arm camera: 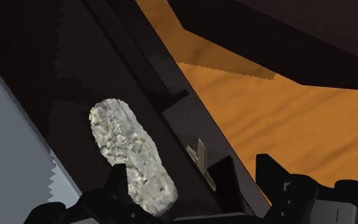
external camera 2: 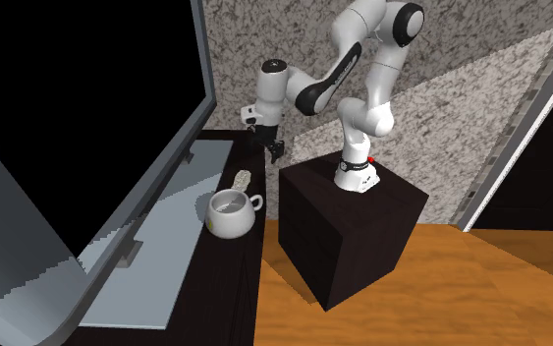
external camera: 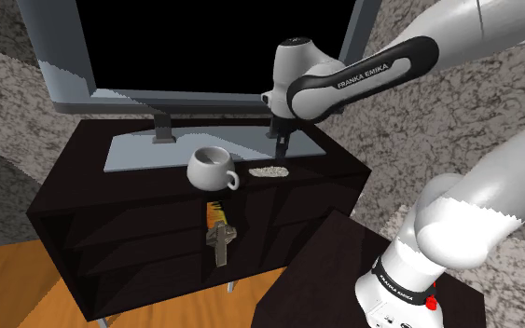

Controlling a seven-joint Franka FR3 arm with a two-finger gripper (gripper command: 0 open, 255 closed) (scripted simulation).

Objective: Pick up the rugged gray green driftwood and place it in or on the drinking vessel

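The end effector (external camera: 280, 147) hangs over the driftwood (external camera: 270, 171), fingers apart, ready to straddle it; the cup (external camera: 211, 168) sits at its nine o'clock in the shoulder view.

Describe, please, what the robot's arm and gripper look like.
The arm has rounded white links with black joint bands; one band carries white FRANKA EMIKA lettering. A small red mark sits near its base. The gripper is all black, with two blocky fingers.
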